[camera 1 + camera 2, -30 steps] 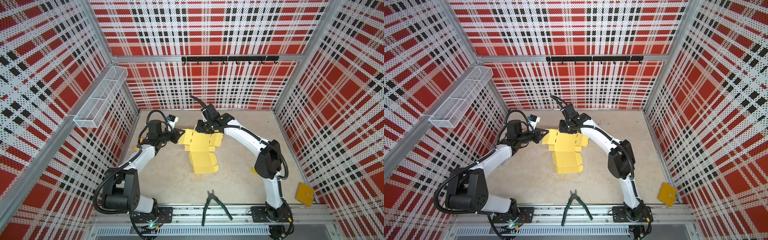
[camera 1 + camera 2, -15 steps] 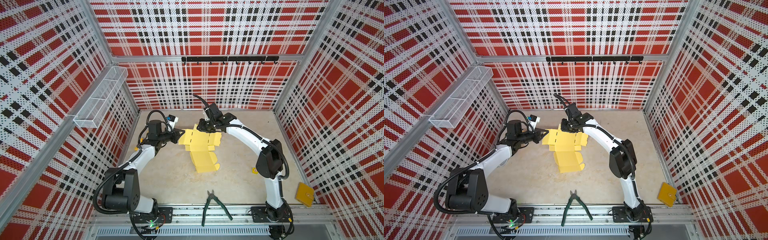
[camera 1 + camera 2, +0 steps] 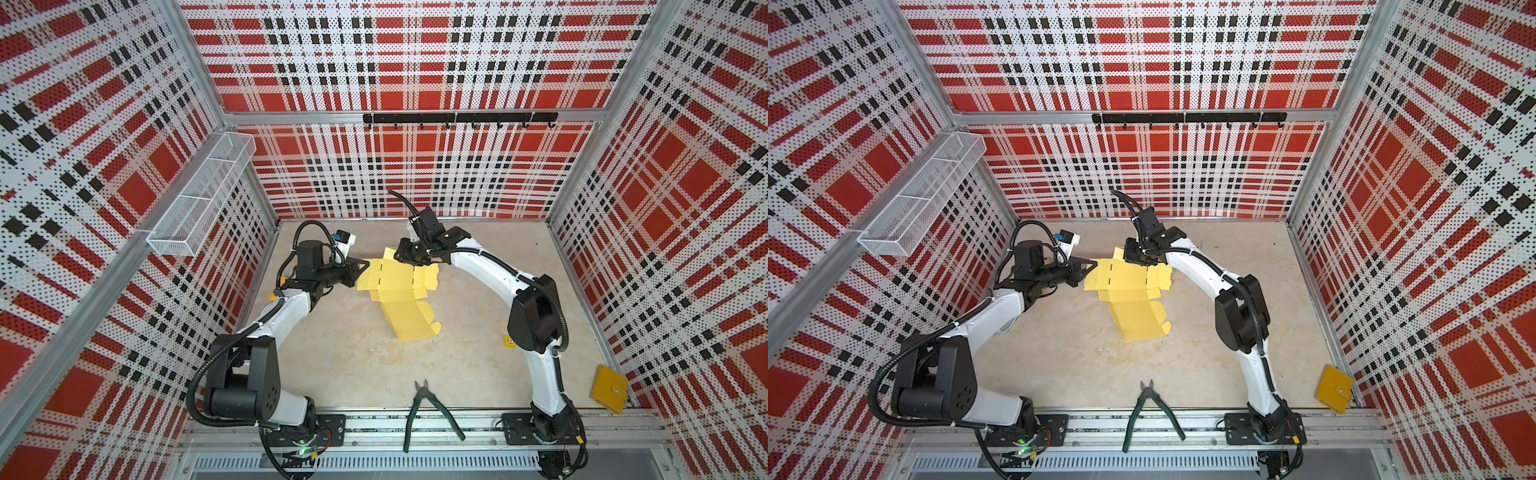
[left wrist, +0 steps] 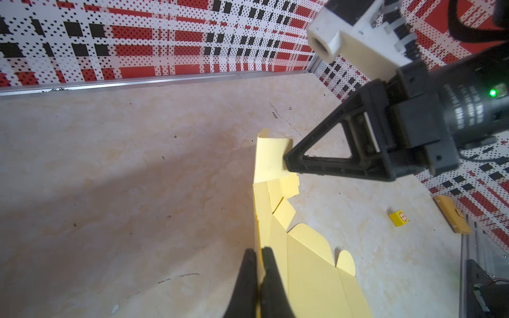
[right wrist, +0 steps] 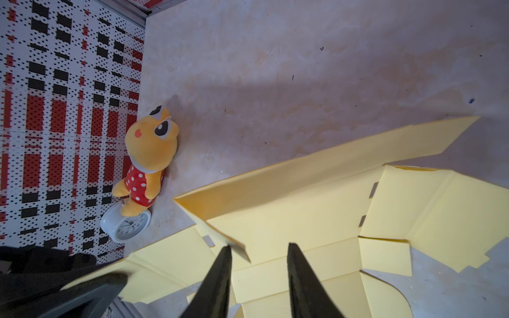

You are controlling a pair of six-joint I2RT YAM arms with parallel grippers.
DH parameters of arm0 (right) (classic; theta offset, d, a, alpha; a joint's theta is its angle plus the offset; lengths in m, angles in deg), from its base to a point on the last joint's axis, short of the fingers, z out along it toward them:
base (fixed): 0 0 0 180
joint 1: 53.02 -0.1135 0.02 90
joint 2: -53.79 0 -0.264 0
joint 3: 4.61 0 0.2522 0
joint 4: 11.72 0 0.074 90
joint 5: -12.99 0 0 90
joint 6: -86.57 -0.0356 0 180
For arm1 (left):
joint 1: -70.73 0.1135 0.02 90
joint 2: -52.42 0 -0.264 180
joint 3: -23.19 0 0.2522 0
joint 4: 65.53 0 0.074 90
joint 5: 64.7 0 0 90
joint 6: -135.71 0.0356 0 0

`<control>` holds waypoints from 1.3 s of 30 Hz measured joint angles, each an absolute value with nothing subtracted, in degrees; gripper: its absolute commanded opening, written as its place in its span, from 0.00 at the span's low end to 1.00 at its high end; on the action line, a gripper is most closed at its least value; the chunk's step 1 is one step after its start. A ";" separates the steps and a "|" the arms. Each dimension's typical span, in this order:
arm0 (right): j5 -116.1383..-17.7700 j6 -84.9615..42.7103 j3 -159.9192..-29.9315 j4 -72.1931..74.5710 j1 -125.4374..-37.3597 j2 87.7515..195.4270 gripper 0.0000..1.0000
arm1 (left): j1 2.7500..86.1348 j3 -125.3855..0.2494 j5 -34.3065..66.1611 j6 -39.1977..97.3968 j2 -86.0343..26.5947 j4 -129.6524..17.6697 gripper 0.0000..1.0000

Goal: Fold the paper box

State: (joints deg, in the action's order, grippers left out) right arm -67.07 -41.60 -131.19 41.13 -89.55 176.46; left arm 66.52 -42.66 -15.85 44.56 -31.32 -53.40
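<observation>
The paper box (image 3: 399,286) (image 3: 1129,291) is a pale yellow die-cut sheet, partly creased, lying mid-table in both top views. My left gripper (image 3: 364,266) (image 4: 259,264) is shut on the sheet's left edge, which stands thin between its fingers. My right gripper (image 3: 411,259) (image 5: 259,246) hovers over the far side of the paper box (image 5: 316,214), open with nothing between its fingers. A raised far flap (image 5: 316,170) stands up there, and its corner touches one fingertip (image 5: 227,249). In the left wrist view that gripper's finger (image 4: 316,162) presses against the upright flap (image 4: 271,154).
Green pliers (image 3: 428,409) lie at the front rail. A mustard wallet (image 3: 610,388) sits front right and a tiny yellow cube (image 3: 510,340) is by the right arm. A plush toy (image 5: 148,157) and a white clock (image 5: 125,225) rest against the left wall. A wire basket (image 3: 199,199) hangs on that wall.
The right gripper has shifted slightly along the sheet's far edge. The left gripper keeps its hold and the sheet's front panel has swung right and back.
</observation>
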 measured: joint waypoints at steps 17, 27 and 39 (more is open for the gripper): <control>-71.40 -40.09 -127.91 42.16 -89.77 176.11 0.38 | 66.61 -42.69 -14.43 42.79 -31.32 -54.03 0.00; -80.84 -38.87 -115.21 40.06 -100.61 161.84 0.56 | 66.92 -44.37 -12.33 37.59 -31.34 -53.92 0.00; -83.99 -34.71 -116.35 37.06 -107.41 167.67 0.76 | 66.66 -44.37 -12.18 36.49 -31.43 -53.86 0.00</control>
State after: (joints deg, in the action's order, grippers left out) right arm -83.99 -34.71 -116.35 37.06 -107.41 167.67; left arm 66.66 -44.37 -12.18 36.49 -31.43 -53.86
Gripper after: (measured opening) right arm 0.751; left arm 0.054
